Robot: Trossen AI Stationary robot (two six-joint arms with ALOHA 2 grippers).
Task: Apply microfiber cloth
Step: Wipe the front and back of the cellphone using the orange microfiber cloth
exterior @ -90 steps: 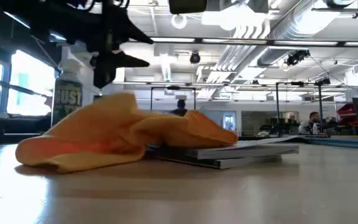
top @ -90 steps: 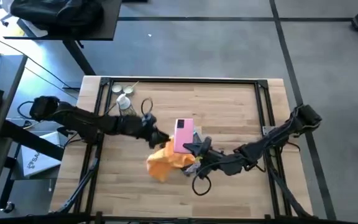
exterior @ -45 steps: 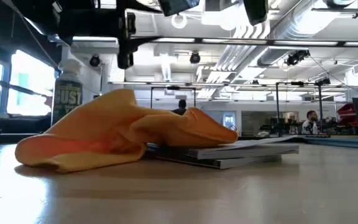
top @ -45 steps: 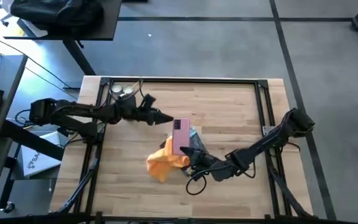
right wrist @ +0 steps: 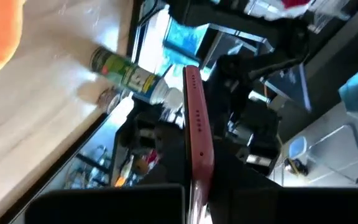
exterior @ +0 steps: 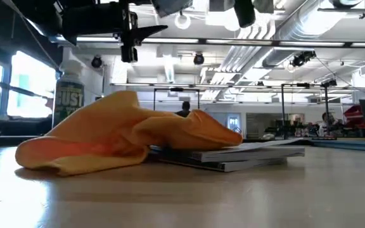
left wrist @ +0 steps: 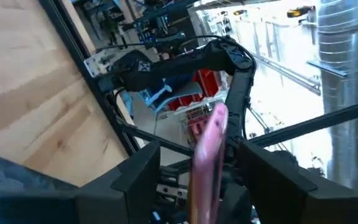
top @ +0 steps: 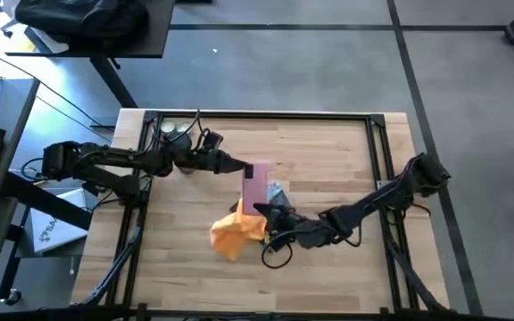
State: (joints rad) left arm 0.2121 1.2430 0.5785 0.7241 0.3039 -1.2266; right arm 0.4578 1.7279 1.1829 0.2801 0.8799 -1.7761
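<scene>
Right gripper (top: 266, 210) is clamping a flat pink phone (top: 255, 185); left gripper (top: 237, 167), fingers spread, is flanking its far end. Crumpled orange-yellow microfiber cloth (top: 233, 232) is lying near-left, unheld; next, probably fetching it.

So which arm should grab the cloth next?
Probably the left. The right end effector is shut on the phone, so it is busy. The left end effector is open and holds nothing, and the cloth lies loose nearby.
</scene>
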